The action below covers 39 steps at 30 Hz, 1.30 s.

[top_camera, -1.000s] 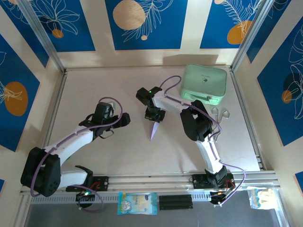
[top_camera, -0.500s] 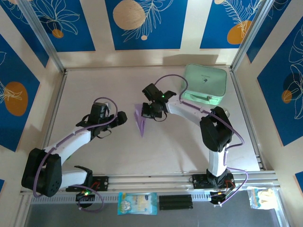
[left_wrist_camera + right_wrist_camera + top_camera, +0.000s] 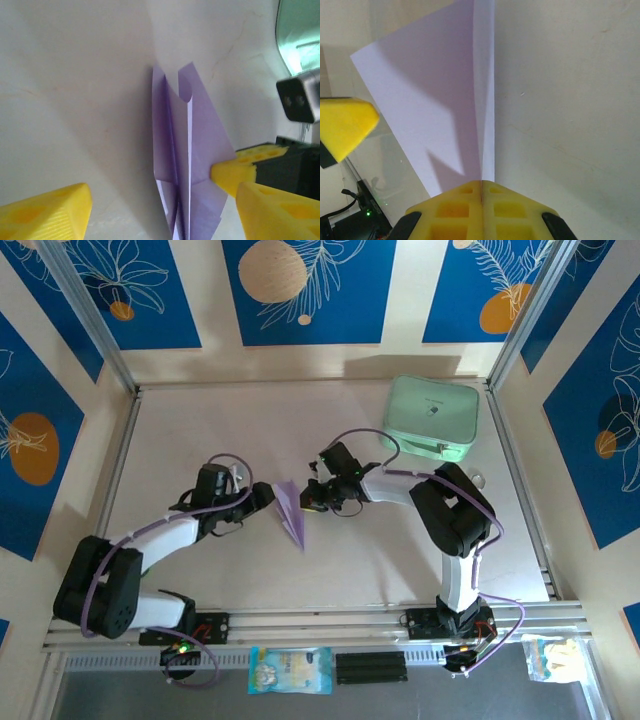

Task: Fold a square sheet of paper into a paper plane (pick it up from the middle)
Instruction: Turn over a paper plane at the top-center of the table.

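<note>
- Pale lilac paper plane [image 3: 290,512], creased to a point, just left of centre in the overhead view, between the two grippers, tip toward the bottom of the frame. On or just over the worktop [image 3: 200,420], not clear which.
- At the plane's right side, the right gripper [image 3: 310,498], clamped on a folded edge of the paper.
- In the right wrist view, yellow fingers [image 3: 455,210] pressed together at bottom centre, with the lilac paper fanning upward out of them.
- Just left of the plane, the left gripper [image 3: 262,495], spread wide and holding nothing.
- In the left wrist view, yellow fingers [image 3: 45,210] in the two lower corners, the plane running up the middle of the frame between them, with a centre ridge and a curled upper flap.
- At right middle of that same view, one yellow finger of the right gripper touching the plane's right edge.
- Mint-green case [image 3: 432,418] at the upper right of the worktop, well apart from the plane, with a small dark mark on its lid, too small to read.
- Printed packet [image 3: 290,670] at the bottom edge of the overhead view, lettering too small to read.
</note>
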Motion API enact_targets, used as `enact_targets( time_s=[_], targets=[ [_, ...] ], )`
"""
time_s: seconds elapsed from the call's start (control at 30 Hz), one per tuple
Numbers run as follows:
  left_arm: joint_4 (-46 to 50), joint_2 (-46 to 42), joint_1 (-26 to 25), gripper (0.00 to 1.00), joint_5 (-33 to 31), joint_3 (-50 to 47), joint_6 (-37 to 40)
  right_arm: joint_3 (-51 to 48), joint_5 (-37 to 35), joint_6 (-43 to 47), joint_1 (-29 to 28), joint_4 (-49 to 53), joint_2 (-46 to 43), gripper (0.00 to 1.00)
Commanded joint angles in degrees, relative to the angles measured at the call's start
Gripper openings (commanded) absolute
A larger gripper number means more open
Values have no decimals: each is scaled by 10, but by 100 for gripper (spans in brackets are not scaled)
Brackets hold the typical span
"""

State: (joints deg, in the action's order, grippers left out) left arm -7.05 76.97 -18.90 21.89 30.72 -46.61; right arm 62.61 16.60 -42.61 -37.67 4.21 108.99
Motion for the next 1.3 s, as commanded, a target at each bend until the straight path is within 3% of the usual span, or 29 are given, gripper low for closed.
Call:
enact_targets(
  time_s=[0.0,0.33,0.47,0.63,0.87,1.27],
  targets=[
    [-69,22,-13,68,58,-11,-29,-12,32,0,7,-35,6,0],
    [-92,100,-41,33,62,14,-44,-14,37,0,10,-36,17,0],
    [-113,129,-42,24,73,21,-52,-13,39,0,11,-35,22,0],
    [-136,150,-42,21,80,26,-63,-12,41,0,11,-35,24,0],
    [-108,160,-42,1,61,38,-63,-18,29,-5,20,-32,12,0],
    [-72,80,-41,0,-21,1,-80,-66,-9,-23,36,-58,-27,0]
  ],
)
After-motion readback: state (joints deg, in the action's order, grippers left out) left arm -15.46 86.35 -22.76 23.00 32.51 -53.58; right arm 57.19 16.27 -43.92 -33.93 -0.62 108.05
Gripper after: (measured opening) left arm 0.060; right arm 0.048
